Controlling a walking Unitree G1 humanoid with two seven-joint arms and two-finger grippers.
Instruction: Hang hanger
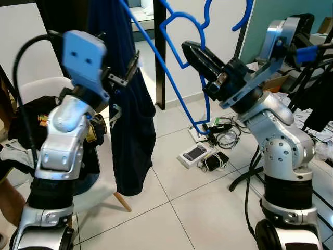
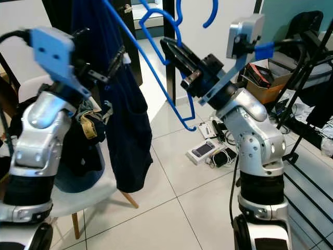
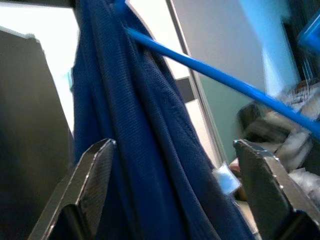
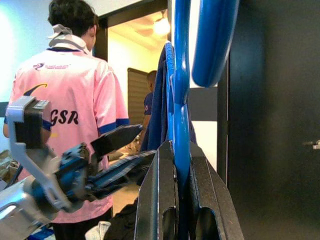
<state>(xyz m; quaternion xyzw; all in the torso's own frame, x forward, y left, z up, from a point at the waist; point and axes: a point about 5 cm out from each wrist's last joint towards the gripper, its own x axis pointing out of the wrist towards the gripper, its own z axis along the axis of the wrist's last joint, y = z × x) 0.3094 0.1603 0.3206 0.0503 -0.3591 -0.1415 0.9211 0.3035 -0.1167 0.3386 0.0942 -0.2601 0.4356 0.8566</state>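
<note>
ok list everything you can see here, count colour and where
hanger: 1, blue, held up between the arms
garment: 1, dark navy, draped on the hanger
chair: 1, white, robot's left, clothes piled on it
devices and cables: several, black and white, on the tiled floor
persons: 2, one in a pink shirt, one in a dark shirt in the doorway behind, in the right wrist view
left gripper: 1, black, open around the garment
right gripper: 1, black, shut on the hanger

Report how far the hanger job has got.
Done: the dark blue garment is already draped on the blue hanger. In hand: the right claw is shut on the hanger and holds it raised, while the left claw is open around the cloth. Left: the hanger's hook is not seen over any rail, so hanging looks not yet done.
</note>
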